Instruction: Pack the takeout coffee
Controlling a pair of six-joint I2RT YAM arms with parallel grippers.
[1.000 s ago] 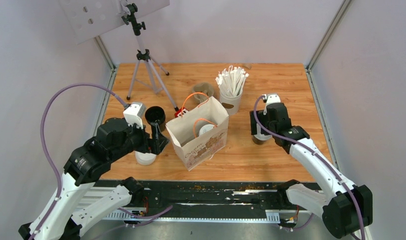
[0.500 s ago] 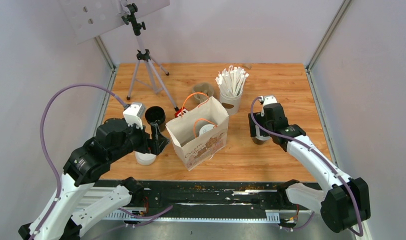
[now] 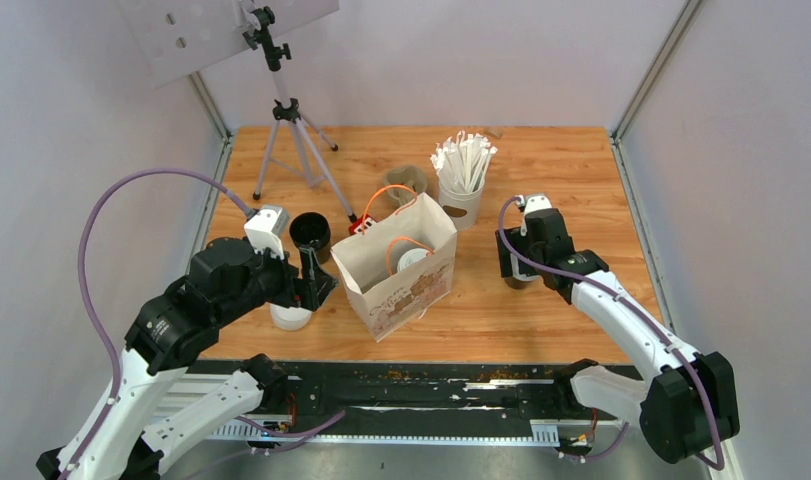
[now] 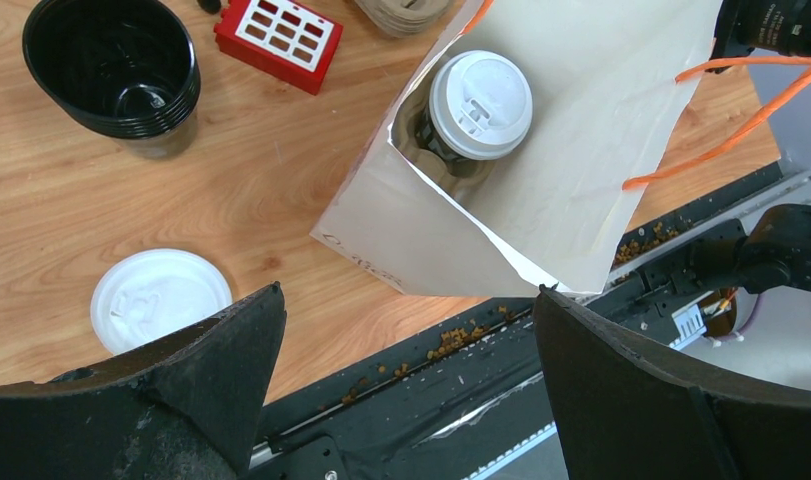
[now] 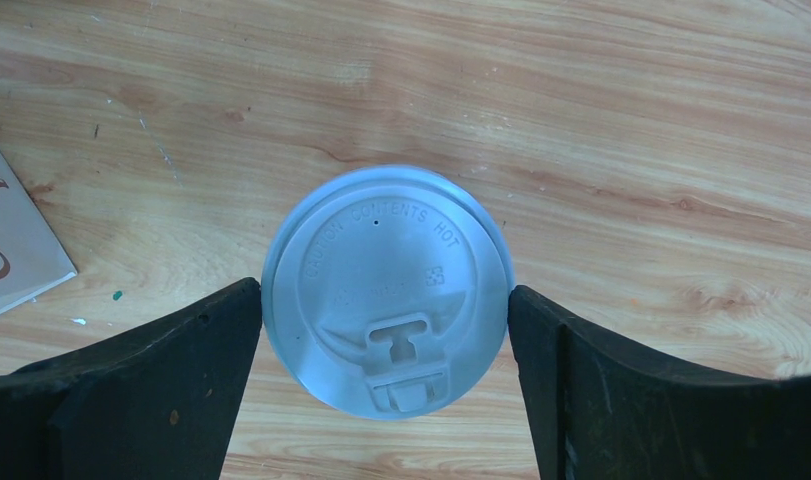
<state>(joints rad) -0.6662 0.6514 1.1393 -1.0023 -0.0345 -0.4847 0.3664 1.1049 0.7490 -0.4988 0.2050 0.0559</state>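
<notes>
Left of the paper bag, the left hand hangs spread fully wide, holding nothing, near a white lid on the desk. Inside the bag one coffee cup stands upright. Right of the bag the other coffee cup stands between the right hand fingers, which reach its lid's rim; whether they grip, I cannot tell

Robot lab test cell: white enclosure walls, aluminium frame posts, wooden table, tripod holding perforated board.
</notes>
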